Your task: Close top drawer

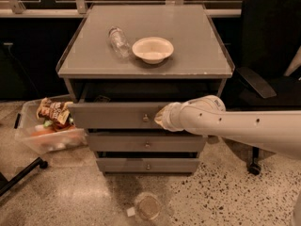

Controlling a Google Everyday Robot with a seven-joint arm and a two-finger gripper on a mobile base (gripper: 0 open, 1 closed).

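The grey cabinet (197, 41) stands in the middle. Its top drawer (108, 116) sticks out a bit, with a dark gap above it. The gripper (161, 118) is at the cabinet's front, right beside the drawer's little knob (146, 118). On top of the cabinet are a white bowl (152, 49) and a clear bottle (118, 41) lying on its side. Left of the cabinet sits a plastic bin (47, 135) with snacks. Right of it is a black chair (273, 55). A cup (148, 207) lies on the floor in front.
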